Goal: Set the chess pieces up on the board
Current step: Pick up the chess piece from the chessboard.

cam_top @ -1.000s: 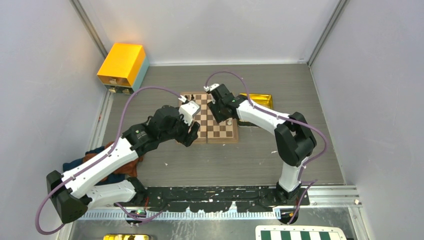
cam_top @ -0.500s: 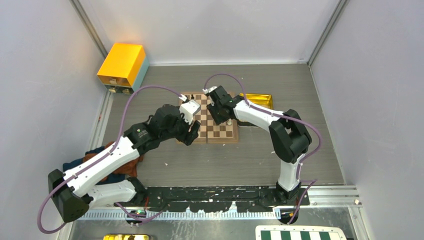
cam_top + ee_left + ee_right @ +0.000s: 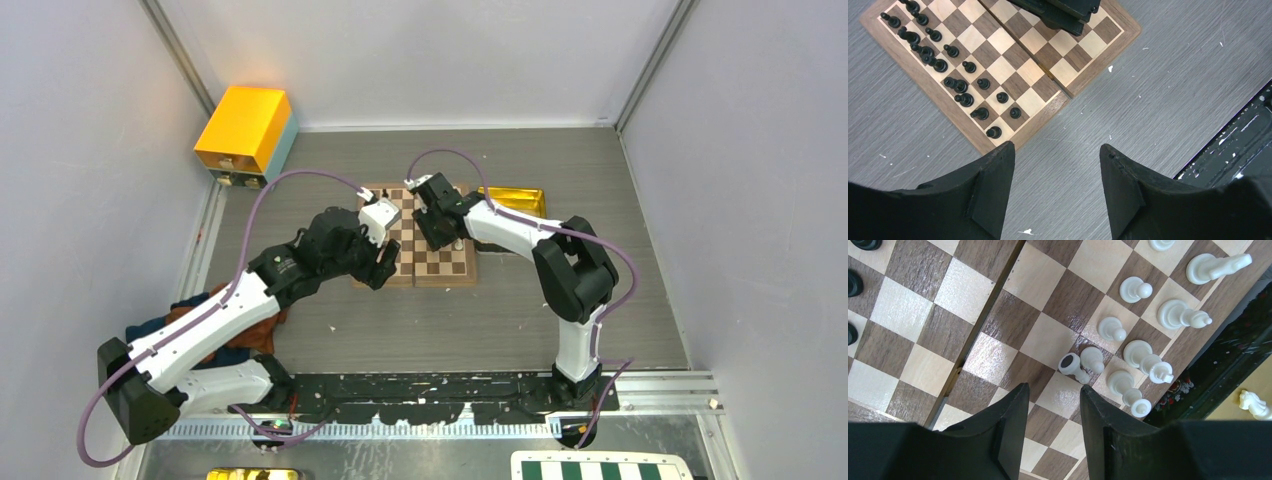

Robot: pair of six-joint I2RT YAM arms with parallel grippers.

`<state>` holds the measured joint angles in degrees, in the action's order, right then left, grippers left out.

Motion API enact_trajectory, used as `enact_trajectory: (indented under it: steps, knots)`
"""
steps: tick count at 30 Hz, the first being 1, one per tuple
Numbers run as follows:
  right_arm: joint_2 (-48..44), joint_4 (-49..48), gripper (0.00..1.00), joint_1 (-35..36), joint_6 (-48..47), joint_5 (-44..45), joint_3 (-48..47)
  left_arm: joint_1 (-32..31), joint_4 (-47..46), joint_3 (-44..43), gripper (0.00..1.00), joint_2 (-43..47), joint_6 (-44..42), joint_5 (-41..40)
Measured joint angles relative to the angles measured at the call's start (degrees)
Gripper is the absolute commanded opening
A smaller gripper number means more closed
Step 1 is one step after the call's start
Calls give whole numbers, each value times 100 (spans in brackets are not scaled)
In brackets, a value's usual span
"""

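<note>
The wooden board [image 3: 445, 262] lies mid-table. In the left wrist view, black chess pieces [image 3: 953, 82] stand in two rows along the left side of the board [image 3: 1013, 65]. My left gripper [image 3: 1057, 150] hangs open and empty over the bare table just off the board's near corner. In the right wrist view, several cream-white pieces [image 3: 1143, 354] stand along the right edge of the board [image 3: 913, 310]. One white pawn [image 3: 1073, 365] lies tipped over against another. My right gripper [image 3: 1054, 390] is open and empty just short of that pawn. In the top view it [image 3: 440, 232] hovers over the board.
A gold tray [image 3: 520, 200] sits against the board's right side, with a white knight [image 3: 1255, 405] in it. A yellow box [image 3: 245, 130] stands at the back left. A bundled cloth [image 3: 250, 330] lies under the left arm. A green-and-white board [image 3: 600, 468] pokes in at the bottom edge.
The right arm has shifted slightly left over the board, its elbow swinging inward. The left arm has stayed put.
</note>
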<state>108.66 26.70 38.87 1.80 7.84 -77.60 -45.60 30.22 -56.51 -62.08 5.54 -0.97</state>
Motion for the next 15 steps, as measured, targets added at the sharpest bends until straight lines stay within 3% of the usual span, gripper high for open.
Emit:
enact_trajectory:
  steps: [15]
  knots:
    - [15,-144,49,0,-22,17,0,74,0,0,64,-20,0,168]
